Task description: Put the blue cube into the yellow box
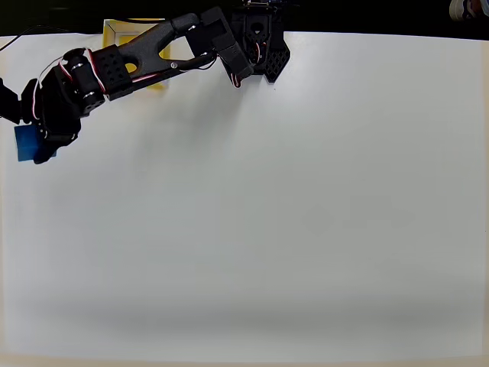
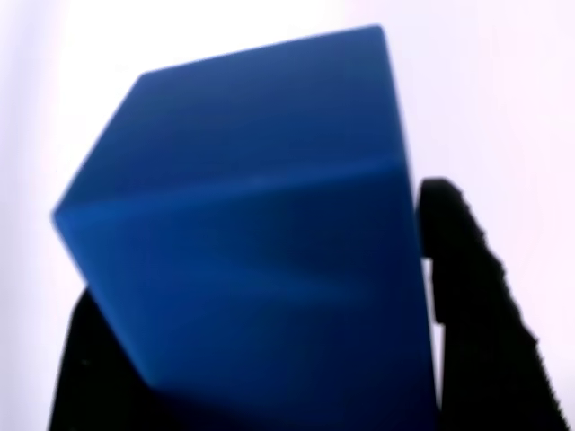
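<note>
Gripper [image 1: 37, 131] clamped on blue cube [image 2: 260, 233], fingers either side. Carry clear of bench [image 1: 306, 214] to yellow box [image 1: 114, 30] nearby under arm, release low, centred.

The surface [image 1: 290, 214] in the overhead view is a plain white sheet that runs from the left edge to the right edge of the picture, with a black band beyond its far edge. The yellow box [image 1: 116, 32] sits at that far edge toward the left, partly covered by the black arm. The arm's black base [image 1: 263, 46] stands at the far edge near the middle. The blue cube [image 1: 29, 143] shows near the left edge, partly hidden under the arm's end; whether it touches the surface cannot be told. In the wrist view the surface [image 2: 503, 90] is a bright white blur behind the blue cube [image 2: 252, 242].
</note>
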### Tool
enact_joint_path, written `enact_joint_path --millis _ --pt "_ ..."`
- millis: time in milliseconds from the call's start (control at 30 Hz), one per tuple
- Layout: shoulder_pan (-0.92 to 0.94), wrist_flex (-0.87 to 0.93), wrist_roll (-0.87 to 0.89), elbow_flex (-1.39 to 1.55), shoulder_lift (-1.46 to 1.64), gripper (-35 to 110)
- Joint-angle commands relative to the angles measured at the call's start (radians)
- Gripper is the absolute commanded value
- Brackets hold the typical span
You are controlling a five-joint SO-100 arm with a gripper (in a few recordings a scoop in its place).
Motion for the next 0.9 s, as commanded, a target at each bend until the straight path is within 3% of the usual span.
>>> enact_joint_path --millis 0,333,867 --pt "0.130 -0.048 -0.055 0.046 0.229 13" --pt "0.308 -0.064 -0.110 0.385 0.431 13" --pt "0.393 -0.103 -0.092 0.841 0.709 13"
